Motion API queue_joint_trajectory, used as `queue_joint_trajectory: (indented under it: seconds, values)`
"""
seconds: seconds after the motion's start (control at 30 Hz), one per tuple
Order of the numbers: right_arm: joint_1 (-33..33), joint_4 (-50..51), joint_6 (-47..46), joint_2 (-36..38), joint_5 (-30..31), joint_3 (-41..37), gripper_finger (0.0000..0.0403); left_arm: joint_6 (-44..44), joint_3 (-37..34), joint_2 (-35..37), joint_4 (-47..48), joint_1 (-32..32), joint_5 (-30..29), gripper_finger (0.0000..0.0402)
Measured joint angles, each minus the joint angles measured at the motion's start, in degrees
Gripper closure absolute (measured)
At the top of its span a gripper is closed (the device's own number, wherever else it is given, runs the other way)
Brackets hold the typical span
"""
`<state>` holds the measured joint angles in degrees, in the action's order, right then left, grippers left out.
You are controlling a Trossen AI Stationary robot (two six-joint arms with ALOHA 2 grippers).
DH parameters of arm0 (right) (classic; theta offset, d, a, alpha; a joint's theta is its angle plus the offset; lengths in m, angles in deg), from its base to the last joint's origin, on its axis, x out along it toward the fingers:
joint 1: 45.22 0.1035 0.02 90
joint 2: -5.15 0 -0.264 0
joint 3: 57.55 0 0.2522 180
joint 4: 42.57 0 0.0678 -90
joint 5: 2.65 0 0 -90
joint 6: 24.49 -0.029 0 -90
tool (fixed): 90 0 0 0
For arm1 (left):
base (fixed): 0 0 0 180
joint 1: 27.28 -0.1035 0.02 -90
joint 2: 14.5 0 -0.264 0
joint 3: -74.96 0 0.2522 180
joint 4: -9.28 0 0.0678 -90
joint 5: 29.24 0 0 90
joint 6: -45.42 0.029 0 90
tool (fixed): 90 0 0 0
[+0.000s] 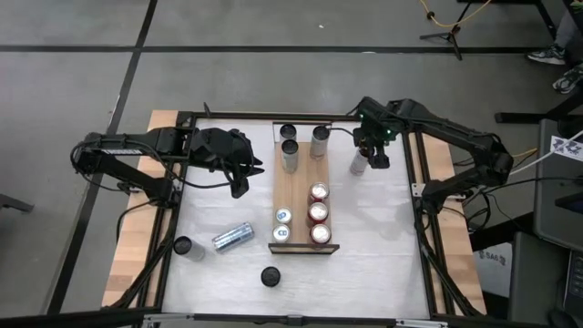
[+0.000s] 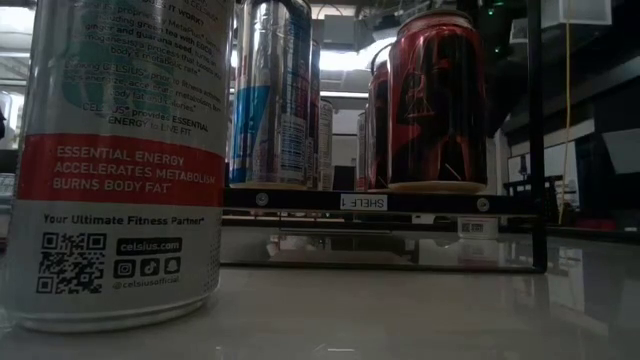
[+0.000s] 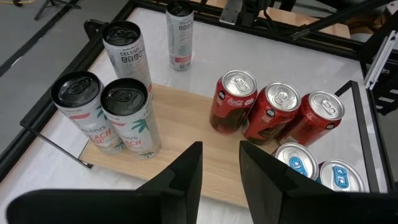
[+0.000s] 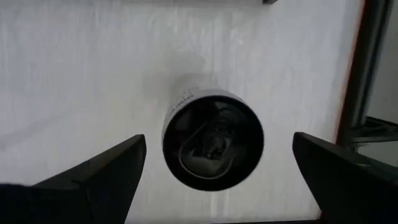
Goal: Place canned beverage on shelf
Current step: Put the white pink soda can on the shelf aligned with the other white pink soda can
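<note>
Shelf [image 1: 303, 196] planking lies in the middle of the white table [image 1: 383, 264], its long axis running from the far side toward the near edge, with the dark lip [image 1: 305, 248] at the near short end.

Starting at the left in the high view, the left gripper [image 1: 239, 180] hovers just left of the shelf's far half, its jaws drawn to a narrow gap and holding nothing. Nearer the front on that side, one slim can [image 1: 183, 246] stands upright, a silver can [image 1: 232, 237] lies on its side beside it, and another dark-topped can [image 1: 271, 275] stands close to the front edge.

On the shelf, three tall slim cans [image 1: 290, 157] stand upright at the far end. Two blue-topped cans [image 1: 281, 224] sit in the left column near the lip, and three red cans [image 1: 318, 213] line the right column.

Just right of the shelf's far end, an upright slim can [image 1: 359, 163] stands on the table. The right gripper [image 1: 372, 155] is directly over it, jaws spread wide to either side of its top without touching it.
</note>
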<state>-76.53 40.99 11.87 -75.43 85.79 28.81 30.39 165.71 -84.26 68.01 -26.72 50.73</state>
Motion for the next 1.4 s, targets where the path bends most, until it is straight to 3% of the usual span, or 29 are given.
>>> queue_joint_trajectory:
  seconds: [0.4, 1.0, 1.17, 1.4]
  values:
    - [0.1, -1.9, -0.1, 0.0, -1.0, -7.7, 0.0008, 0.0, 0.0, 0.0, 0.0, 0.0, 0.0, 0.0305]
    - [0.1, -9.1, -0.1, 0.0, 0.0, -8.0, 0.0011, 0.0, 0.0, 0.0, 0.0, 0.0, 0.0, 0.0305]
    - [0.1, -8.2, -0.1, 0.0, 1.0, -8.0, 0.0046, 0.0, 0.0, 0.0, 0.0, 0.0, 0.0, 0.0305]
    - [0.2, -8.2, -0.1, 0.0, 0.9, -8.0, 0.0131, 0.1, 0.0, 0.0, 0.0, 0.0, -1.7, 0.0305]
